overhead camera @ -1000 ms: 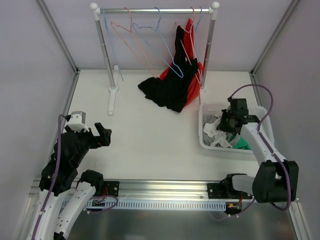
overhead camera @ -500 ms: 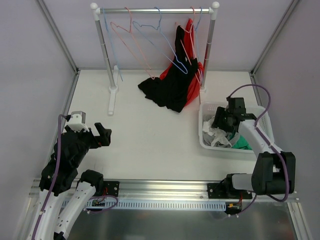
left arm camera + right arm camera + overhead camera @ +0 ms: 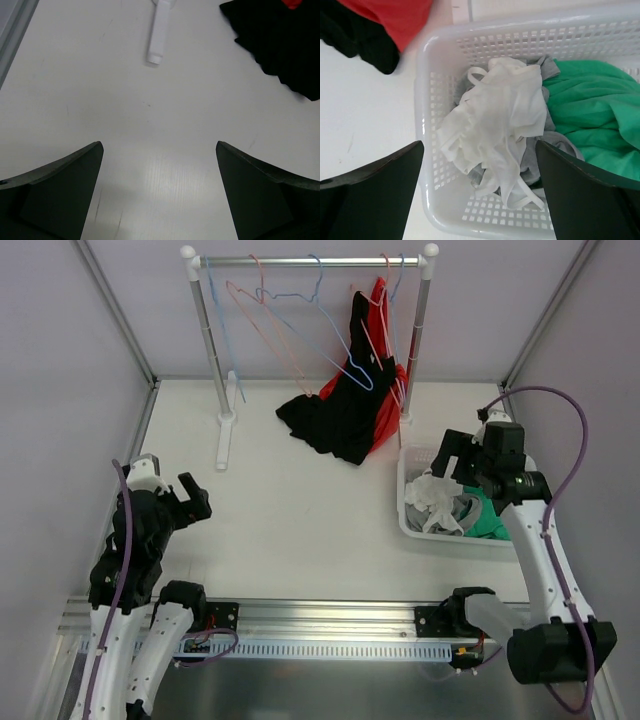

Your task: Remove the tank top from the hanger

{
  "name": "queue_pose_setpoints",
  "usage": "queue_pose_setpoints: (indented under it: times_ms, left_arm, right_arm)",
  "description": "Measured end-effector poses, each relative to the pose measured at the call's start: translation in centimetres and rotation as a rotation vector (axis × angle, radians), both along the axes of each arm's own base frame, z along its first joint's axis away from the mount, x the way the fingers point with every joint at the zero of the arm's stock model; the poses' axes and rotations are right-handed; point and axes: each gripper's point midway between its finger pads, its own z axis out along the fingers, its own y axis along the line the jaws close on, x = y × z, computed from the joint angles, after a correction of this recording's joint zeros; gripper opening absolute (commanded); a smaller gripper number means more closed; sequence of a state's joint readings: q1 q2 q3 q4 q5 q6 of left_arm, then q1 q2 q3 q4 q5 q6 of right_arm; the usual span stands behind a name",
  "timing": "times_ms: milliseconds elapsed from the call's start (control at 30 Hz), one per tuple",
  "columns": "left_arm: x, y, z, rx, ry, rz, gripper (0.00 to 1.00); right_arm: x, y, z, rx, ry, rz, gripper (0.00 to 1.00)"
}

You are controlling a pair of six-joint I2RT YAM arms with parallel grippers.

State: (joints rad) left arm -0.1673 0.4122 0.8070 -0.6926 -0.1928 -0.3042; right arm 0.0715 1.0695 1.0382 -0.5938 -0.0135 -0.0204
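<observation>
A black tank top (image 3: 340, 420) hangs on a pink hanger (image 3: 345, 355) at the right end of the rack (image 3: 310, 260), its hem resting on the table. A red tank top (image 3: 385, 410) hangs right behind it. In the left wrist view the black cloth (image 3: 280, 35) lies at the top right. My right gripper (image 3: 455, 462) hovers open over the white basket (image 3: 405, 502), nothing between its fingers. Below it, in the right wrist view, lies a crumpled white tank top (image 3: 500, 110). My left gripper (image 3: 159, 145) is open above bare table, in front of the rack's left end.
The basket (image 3: 422, 100) also holds a green garment (image 3: 595, 110) and a grey one (image 3: 555, 150). Several bare pink and blue hangers (image 3: 270, 310) hang on the rail. The rack's white foot (image 3: 160, 30) lies ahead of my left gripper. Walls close in on three sides.
My right gripper went from shut to open and rose out of the basket, leaving the white garment in it. The left arm drew slightly back and left.
</observation>
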Motion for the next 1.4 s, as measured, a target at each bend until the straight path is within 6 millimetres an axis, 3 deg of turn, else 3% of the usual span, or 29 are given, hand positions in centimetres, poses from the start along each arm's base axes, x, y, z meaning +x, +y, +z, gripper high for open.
queue_pose_setpoints:
  times_ms: [133,300,467,633,800,1033,1400]
  left_arm:
    - [0.7,1.5,-1.1,0.005,0.059,0.081,0.99]
    - [1.1,1.7,-1.7,0.010,0.095,0.093,0.99]
    - [0.8,1.8,-1.3,0.009,0.074,0.097,0.99]
    - [0.8,1.6,-1.2,0.003,0.066,0.087,0.99]
    - [0.8,1.3,-1.2,-0.005,0.067,0.071,0.99]
    - [0.6,0.6,-1.4,-0.016,0.065,0.049,0.99]
    - [0.3,1.0,-1.2,-0.016,0.041,0.067,0.99]
  right_arm:
    - [-2.3,0.4,3.2,0.003,-0.101,0.051,0.99]
    - [-6.5,0.1,7.2,-0.039,-0.231,0.089,0.99]
    - [-11.0,-0.1,8.9,-0.098,-0.331,0.126,0.99]
    - [-14.1,-2.6,8.1,-0.188,-0.326,0.074,0.99]
    - [-15.5,-4.2,6.0,-0.251,-0.285,0.034,1.00]
    - [-15.4,-4.4,3.7,-0.273,-0.225,0.032,1.00]
    - [-14.7,-4.1,3.7,-0.261,-0.231,0.026,0.99]
